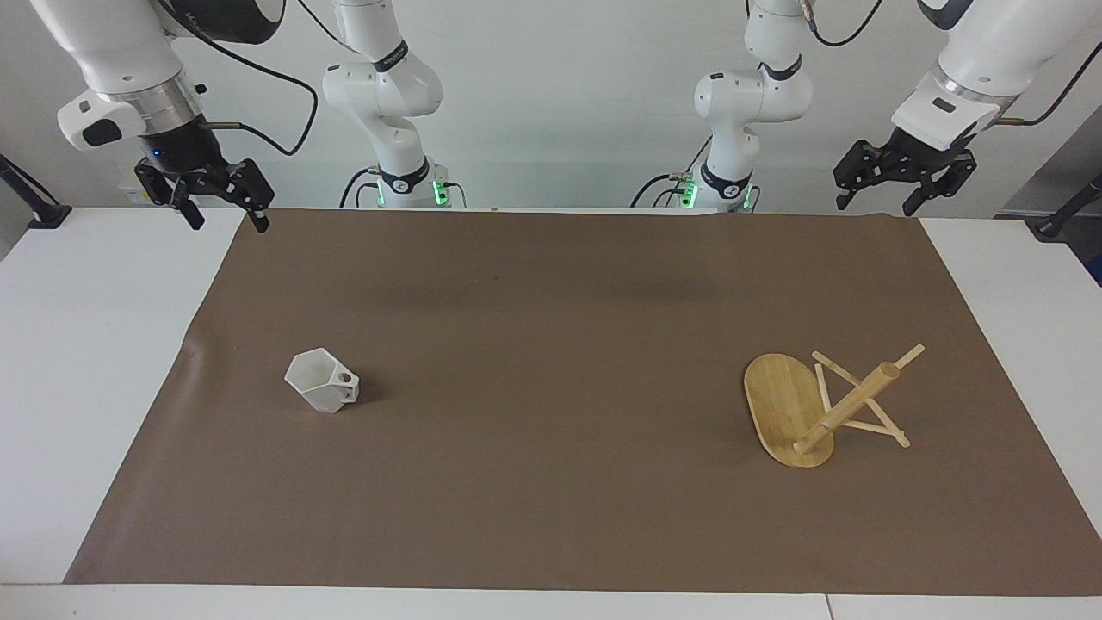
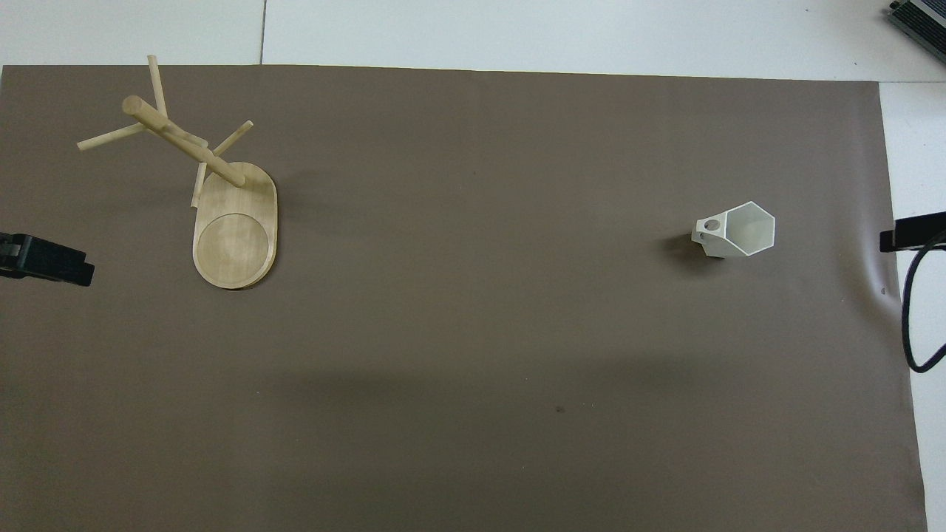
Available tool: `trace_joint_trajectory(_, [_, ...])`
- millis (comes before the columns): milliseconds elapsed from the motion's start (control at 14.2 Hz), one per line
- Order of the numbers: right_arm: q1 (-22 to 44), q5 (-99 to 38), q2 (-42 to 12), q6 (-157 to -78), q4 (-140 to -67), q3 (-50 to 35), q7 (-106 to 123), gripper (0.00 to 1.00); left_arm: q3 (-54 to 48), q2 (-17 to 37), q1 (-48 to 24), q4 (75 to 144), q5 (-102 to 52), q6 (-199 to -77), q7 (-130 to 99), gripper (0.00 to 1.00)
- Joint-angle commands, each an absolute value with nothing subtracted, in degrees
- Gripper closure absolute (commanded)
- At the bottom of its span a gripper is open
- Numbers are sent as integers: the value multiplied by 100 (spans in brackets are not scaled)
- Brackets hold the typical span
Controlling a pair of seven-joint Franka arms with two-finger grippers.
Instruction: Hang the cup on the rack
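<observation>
Both pincers hang spread wide and hold nothing: the left pincer point(image 1: 900, 189) by the middle of the mat's point(image 1: 551, 344) side edge at its own end of the desk, the right pincer point(image 1: 225, 217) likewise. The cup point(image 1: 322, 391) stands upright, empty as the overhead view shows, toward the right arm's end; the rack point(image 1: 818, 407) toward the left arm's. Only the facing view shows whole pincers.

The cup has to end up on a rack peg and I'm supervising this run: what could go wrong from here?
1. The cup has only a small handle hole, so threading a thin peg may miss.
2. The rack stands free on the brown mat; a push could shift or tip it.
3. Cup and rack sit at opposite ends of the table, so a long carry or handover is likely.
</observation>
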State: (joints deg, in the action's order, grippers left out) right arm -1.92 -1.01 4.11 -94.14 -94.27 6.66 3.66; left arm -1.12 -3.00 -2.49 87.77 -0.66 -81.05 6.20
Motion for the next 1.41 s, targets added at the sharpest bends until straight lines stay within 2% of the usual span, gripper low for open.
trace_joint_trajectory(0, [-264, -18, 580, -9343, -9615, 615, 475, 0, -123, -448, -193, 8939, -88, -8095, 598, 0])
trace_joint_trajectory(492, [-71, -9, 589, -9255, -9624, 703, 466, 0, -123, -448, -193, 8947, -88, -8095, 589, 0])
trace_joint_trajectory(1337, [-185, 0, 589, -9492, -9633, 686, 642, 0, -123, -448, -193, 8939, -88, -8095, 598, 0])
